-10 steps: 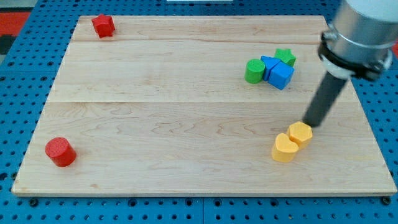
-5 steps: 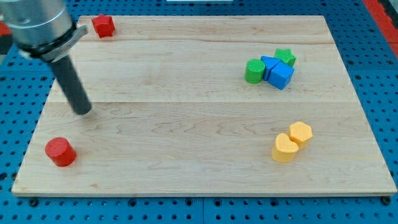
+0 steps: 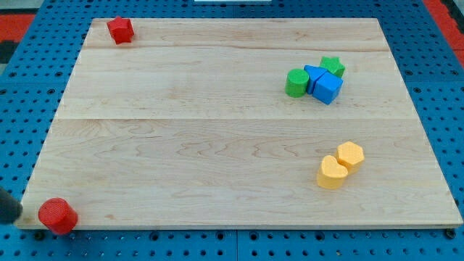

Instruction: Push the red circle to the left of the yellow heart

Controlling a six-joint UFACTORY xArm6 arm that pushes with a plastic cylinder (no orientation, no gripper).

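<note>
The red circle point(image 3: 58, 215) sits at the bottom left corner of the wooden board point(image 3: 217, 145), partly over its edge. The yellow heart point(image 3: 332, 173) lies far off at the lower right, touching a yellow hexagon point(image 3: 351, 155). Only a dark piece of my rod shows at the view's left edge; my tip point(image 3: 10, 220) is just left of the red circle, off the board.
A green circle point(image 3: 296, 83), two blue blocks point(image 3: 323, 84) and a green star point(image 3: 333, 67) are clustered at the upper right. A second red block point(image 3: 120, 30) sits at the top left corner.
My rod swept from beside the yellow blocks to the left side, then down to the left edge. The red circle slid down and left to the board's corner.
</note>
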